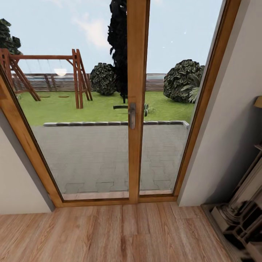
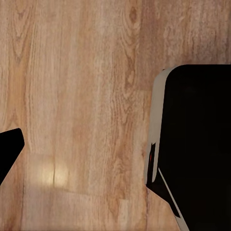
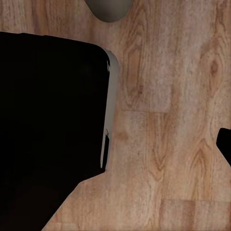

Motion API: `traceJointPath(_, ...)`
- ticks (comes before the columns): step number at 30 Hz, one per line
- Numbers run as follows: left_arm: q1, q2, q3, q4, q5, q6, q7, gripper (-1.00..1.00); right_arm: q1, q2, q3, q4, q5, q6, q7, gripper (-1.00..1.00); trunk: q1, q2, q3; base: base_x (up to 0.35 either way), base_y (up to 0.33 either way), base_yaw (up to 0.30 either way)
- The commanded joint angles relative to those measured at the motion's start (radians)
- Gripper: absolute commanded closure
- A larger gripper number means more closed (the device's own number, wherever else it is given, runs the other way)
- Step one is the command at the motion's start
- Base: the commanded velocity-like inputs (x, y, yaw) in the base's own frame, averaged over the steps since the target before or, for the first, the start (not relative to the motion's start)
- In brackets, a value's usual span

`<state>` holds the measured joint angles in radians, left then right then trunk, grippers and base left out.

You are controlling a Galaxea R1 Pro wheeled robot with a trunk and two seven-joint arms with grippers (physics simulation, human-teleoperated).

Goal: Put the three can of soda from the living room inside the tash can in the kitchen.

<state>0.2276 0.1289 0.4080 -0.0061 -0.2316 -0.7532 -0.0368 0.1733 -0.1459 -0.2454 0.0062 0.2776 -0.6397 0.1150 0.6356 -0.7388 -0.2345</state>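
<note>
Doors (image 1: 137, 109) of wood-framed glass fill your forward view, so you face the living room's edge with no soda can or bin in sight; they lie elsewhere. Left of the doors stands a plain wall (image 1: 18, 182); right of them, the ornate fireplace base (image 1: 236, 222). Expect the cans to be light, thin-walled and slick: grip mid-body, gently. Plank floor (image 2: 86, 96) passes under both wrists beside the dark robot body (image 3: 48, 134), perhaps its base. Whether your grippers are spread, I cannot tell.
</note>
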Motion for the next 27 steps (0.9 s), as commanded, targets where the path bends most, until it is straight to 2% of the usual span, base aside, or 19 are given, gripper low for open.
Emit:
traceJointPath(1,0.0,0.0,0.0,0.0,0.0,0.0,0.0,-1.0,0.0,0.0,0.0,0.0,0.0,0.0,0.0,-1.0,0.0,0.0,0.0,0.0,0.0,0.0)
traceJointPath(27,0.0,0.0,0.0,0.0,0.0,0.0,0.0,-1.0,0.0,0.0,0.0,0.0,0.0,0.0,0.0,-1.0,0.0,0.0,0.0,0.0,0.0,0.0)
